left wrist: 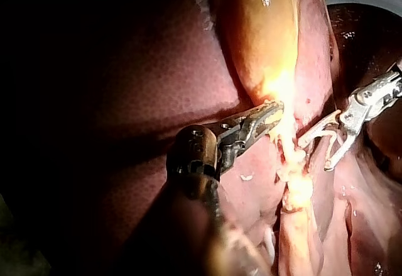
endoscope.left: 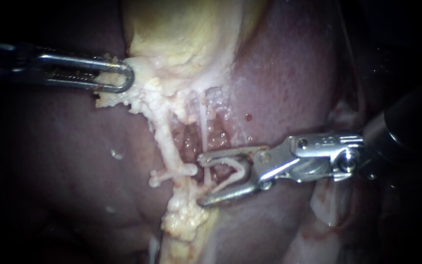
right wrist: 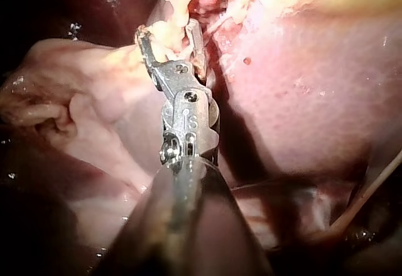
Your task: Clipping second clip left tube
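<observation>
The left tube (endoscope.left: 164,142) is a pale cord running down from the yellowish gallbladder (endoscope.left: 181,29). A short whitish clip-like bar (endoscope.left: 172,174) lies across it. My right instrument (endoscope.left: 201,180) comes in from the right with its jaws open, a pale V-shaped clip (endoscope.left: 233,173) seated between them. The jaw tips reach the tube's right side just beside the bar, and a thin strand (endoscope.left: 203,139) runs down between them. My left instrument (endoscope.left: 125,78) is shut on pale tissue at the gallbladder's lower edge, up and to the left. In the right wrist view my right instrument (right wrist: 166,31) straddles pale tissue.
Dark red liver (endoscope.left: 294,73) lies on both sides of the tubes, with raw, dissected tissue (endoscope.left: 218,137) between them. Fatty lumps (endoscope.left: 184,220) hang along the tube's lower part. In the left wrist view my right instrument (left wrist: 314,155) sits ahead of my left instrument (left wrist: 270,114).
</observation>
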Tool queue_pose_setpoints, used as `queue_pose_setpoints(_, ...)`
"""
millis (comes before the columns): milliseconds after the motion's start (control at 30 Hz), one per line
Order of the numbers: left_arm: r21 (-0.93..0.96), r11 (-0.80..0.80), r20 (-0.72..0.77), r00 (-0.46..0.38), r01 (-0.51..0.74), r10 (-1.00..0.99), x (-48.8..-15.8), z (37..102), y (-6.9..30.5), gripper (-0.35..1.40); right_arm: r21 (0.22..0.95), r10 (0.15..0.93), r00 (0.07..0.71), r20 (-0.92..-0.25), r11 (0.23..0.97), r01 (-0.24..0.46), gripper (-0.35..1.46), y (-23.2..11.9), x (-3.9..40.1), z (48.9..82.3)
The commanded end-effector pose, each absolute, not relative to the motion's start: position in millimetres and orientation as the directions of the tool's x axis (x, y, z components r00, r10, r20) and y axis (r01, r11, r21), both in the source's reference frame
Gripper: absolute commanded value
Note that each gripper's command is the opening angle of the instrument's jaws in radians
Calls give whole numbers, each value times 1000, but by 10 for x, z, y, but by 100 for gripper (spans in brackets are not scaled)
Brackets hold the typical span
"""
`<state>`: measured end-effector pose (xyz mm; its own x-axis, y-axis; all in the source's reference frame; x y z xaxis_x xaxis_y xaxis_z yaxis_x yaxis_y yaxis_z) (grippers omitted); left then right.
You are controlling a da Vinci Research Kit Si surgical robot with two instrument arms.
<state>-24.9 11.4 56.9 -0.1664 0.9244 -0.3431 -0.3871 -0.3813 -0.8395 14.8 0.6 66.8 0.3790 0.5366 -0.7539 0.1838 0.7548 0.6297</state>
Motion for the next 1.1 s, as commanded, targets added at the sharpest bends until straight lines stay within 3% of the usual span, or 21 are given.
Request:
queue_pose_setpoints(33, -839, -381, -343, -167, -388, 925, -249, 569, 114, -35, 630, 536, 381, -753, 755, 182, 49, 8, 148, 670)
queue_pose_setpoints(533, -839, -382, -343, -168, -387, 924, -250, 571, 112, -35, 643, 548, 388, -741, 746, 173, 49, 17, 155, 716)
queue_pose_setpoints(967, -839, -382, -343, -167, -387, 924, -252, 571, 112, -35, 637, 571, 282, -771, 682, 359, 48, 17, 191, 722)
queue_pose_setpoints(1100, -839, -382, -343, -167, -388, 924, -252, 571, 112, -35, 631, 573, 269, -775, 675, 382, 46, 13, 203, 720)
